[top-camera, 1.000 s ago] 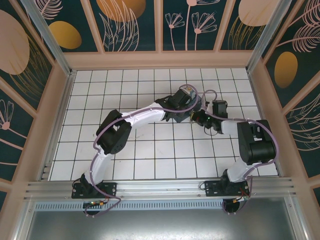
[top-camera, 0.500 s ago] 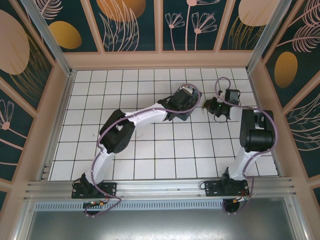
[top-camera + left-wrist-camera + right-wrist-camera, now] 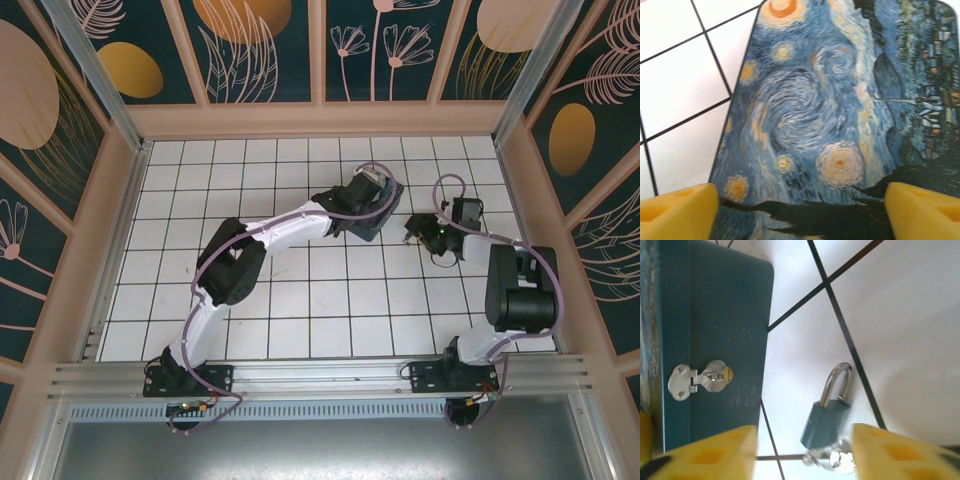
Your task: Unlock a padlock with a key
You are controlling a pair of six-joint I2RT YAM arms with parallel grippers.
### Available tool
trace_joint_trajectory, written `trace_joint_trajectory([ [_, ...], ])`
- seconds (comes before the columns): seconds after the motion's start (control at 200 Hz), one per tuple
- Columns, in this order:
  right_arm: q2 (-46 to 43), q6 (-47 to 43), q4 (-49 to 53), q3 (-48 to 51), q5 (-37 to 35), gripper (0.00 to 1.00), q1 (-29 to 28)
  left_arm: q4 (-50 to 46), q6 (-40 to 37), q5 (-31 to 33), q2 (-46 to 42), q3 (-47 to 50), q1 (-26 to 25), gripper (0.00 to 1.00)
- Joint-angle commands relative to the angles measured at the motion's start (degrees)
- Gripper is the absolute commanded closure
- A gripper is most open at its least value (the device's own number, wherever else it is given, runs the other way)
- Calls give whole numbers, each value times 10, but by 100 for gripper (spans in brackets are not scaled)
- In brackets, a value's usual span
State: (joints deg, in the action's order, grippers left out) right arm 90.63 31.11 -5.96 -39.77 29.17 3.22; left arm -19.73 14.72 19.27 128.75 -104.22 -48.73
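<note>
The padlock [image 3: 826, 416] lies flat on the white tiled surface [image 3: 900, 315]. Its dark grey-blue body is tilted, and its silvery shackle [image 3: 836, 380] points toward 12 to 1 o'clock in the right wrist view. Whether the shackle's free end sits in the body I cannot tell. A small silvery key [image 3: 839, 460] shows at the body's 6 o'clock end, but that spot is blurred.

The right end effector [image 3: 804, 442] has its two yellow fingers [image 3: 715, 452] set moderately apart, one on either side of the padlock's lower end. They are not closed on it, and white tile shows between the left finger and the body. The key lies just beside the right finger, but I cannot tell if they touch.

At 9 o'clock from the padlock, close but apart, stands a dark blue box [image 3: 715, 315]. A silvery latch [image 3: 699, 380] is fixed to the side of the box that faces the padlock.

In the left wrist view, the left end effector [image 3: 800, 215] hangs over the box's painted top of blue swirls and yellow stars. Its fingers are spread wide at the two lower corners and hold nothing.

From above, the box sits around the middle of the surface, toward 12 o'clock. The left arm reaches over it from 7 o'clock. The right end effector sits at the box's 3 o'clock.
</note>
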Motion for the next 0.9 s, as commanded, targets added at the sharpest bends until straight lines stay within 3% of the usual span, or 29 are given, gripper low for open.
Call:
trace_joint_trajectory([
  [0.0, -60, 5, 19, 15, -29, 35, 13, -168, -15, 9, -5, 0, -1, 2],
  [0.115, -134, -2, 53, 16, -43, 13, 19, -169, -1, 29, -76, -2, 6, 1],
  [0.26, -224, -32, 106, -13, -123, 9, 18, -110, 40, 62, -220, 82, 29, 1],
  [0.415, -289, -70, 93, 2, -268, 7, 16, 6, 78, 112, -394, 262, 82, 1],
  [0.52, -322, -80, 2, 73, -353, 7, 12, 63, 81, 167, -492, 360, 108, 1],
  [0.656, -339, -103, -185, 187, -410, 1, 4, 171, 62, 234, -604, 506, 134, 1],
  [0.786, -280, -160, -316, 224, -428, 1, -13, 298, 24, 278, -693, 649, 177, 1],
  [0.896, -215, -208, -447, 254, -441, 1, -35, 389, -13, 277, -724, 741, 225, 1],
])
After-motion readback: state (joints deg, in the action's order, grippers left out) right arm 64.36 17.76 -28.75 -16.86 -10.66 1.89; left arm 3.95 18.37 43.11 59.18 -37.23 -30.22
